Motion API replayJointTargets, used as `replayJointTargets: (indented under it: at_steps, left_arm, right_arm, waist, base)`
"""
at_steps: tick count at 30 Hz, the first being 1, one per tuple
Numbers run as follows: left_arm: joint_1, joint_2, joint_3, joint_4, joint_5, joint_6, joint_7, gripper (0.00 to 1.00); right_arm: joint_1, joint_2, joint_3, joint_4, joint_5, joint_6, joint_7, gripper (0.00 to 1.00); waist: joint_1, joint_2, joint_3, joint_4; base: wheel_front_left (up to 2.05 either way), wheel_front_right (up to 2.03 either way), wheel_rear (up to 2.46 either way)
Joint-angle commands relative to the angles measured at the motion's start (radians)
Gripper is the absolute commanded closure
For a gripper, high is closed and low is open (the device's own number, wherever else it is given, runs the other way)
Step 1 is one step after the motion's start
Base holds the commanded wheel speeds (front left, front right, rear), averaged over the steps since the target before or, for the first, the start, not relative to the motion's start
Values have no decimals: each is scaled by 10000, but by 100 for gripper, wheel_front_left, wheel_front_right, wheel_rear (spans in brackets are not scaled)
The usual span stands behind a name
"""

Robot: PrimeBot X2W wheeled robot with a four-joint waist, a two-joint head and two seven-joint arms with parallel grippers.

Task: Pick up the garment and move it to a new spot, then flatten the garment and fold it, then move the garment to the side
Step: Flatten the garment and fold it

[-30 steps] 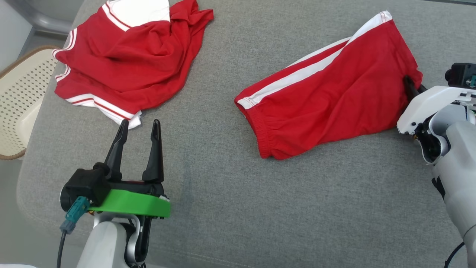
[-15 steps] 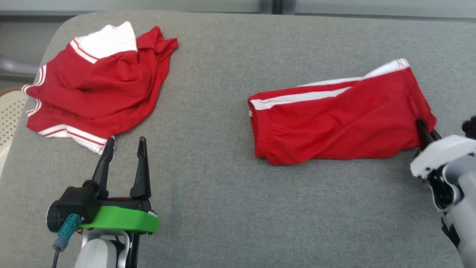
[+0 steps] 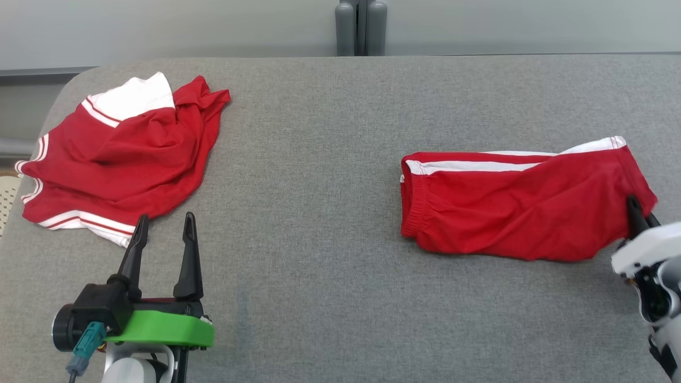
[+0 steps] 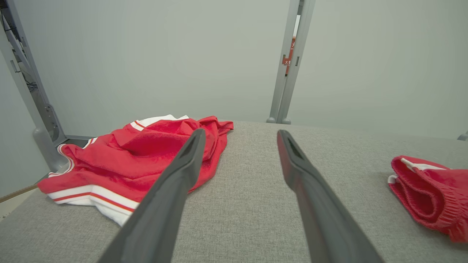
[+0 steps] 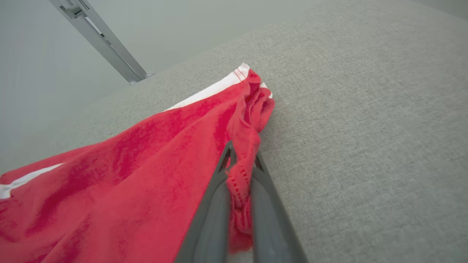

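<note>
Your shorts [image 3: 521, 207] are on the rt half of the grey pad [image 3: 319, 266], laid out sideways. The elastic waistband faces the middle of the pad, the leg hem faces the rt edge, and the white side stripe runs along the far edge. They're mostly flat w/ a few wrinkles and look doubled over, tho I can't tell how neat the layers underneath are.

Your rt gripper [image 3: 636, 213] is at the near corner of the hem, pressed together w/ a bunch of red fabric pinched in it. The rt wrist cam shows it best: the shorts [image 5: 128, 164] gather into a twisted strip that runs right down between the two dark fingers of the rt gripper [image 5: 243, 160]. Can't tell if that corner is off the pad or not.

Your left gripper [image 3: 166, 218] is over the near left part of the pad, spread wide w/ nothing in it. Its fingers point at a crumpled red and white shirt [image 3: 122, 159]. One tip sits just beside the shirt's striped edge; can't tell if it's touching.

The shirt is heaped at the far left of the pad, well apart from the shorts. Behind the pad there's a pale wall [image 3: 159, 26] and a grey post [image 3: 360, 26] at mid-back. A sliver of cream basket [image 3: 4, 197] shows past the pad's left edge.
</note>
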Motion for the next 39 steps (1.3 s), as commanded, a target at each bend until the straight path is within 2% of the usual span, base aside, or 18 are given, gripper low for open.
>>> replayJointTargets:
  at_steps: [1, 10, 17, 24, 25, 26, 27, 33, 39]
  left_arm:
    - [151, 36, 56, -4, 80, -30, -5, 0]
    - [340, -21, 116, 75, 127, -50, -5, 0]
    - [361, -46, -15, 42, 161, -72, -5, 0]
    - [10, -70, -214, 145, 125, -69, -5, 0]
    - [-9, -74, -222, 171, 113, -71, -5, 0]
    - [-24, -78, -230, 193, 108, -72, -5, 0]
    - [-38, -81, -235, 216, 105, -74, -5, 0]
    - [19, -88, -168, 345, 151, -77, -5, 0]
    - [64, -54, -126, 390, 215, -81, -5, 0]
  right_arm:
    - [-269, 88, 51, -191, -96, -11, -86, 100]
    - [-756, 949, 993, -1958, -730, -11, 37, 100]
    - [-44, 1458, 2074, -3320, -1564, -11, 525, 100]
    - [843, 2060, 2708, -3785, -2125, -11, 744, 100]
    - [958, 2179, 2749, -3763, -2199, -10, 704, 95]
    - [1039, 2265, 2805, -3772, -2269, -11, 647, 61]
    - [1142, 2354, 2870, -3785, -2312, -11, 580, 0]
    - [1376, 2290, 2755, -4204, -2348, -11, -110, 0]
    - [1562, 1859, 1461, -4609, -2277, -11, -547, 0]
  waist:
    - [0, 0, -33, 14]
    - [0, 0, -427, 189]
    - [0, 0, -368, 575]
    - [0, 0, -139, 876]
    - [0, 0, -128, 895]
    - [0, 0, -124, 906]
    - [0, 0, -124, 911]
    - [0, 0, -255, 762]
    - [0, 0, -386, 585]
  base:
    - [0, 0, 0]
    - [0, 0, 0]
    - [0, 0, 0]
    - [0, 0, 0]
    - [0, 0, 0]
    - [0, 0, 0]
    - [0, 0, 0]
    - [0, 0, 0]
    - [0, 0, 0]
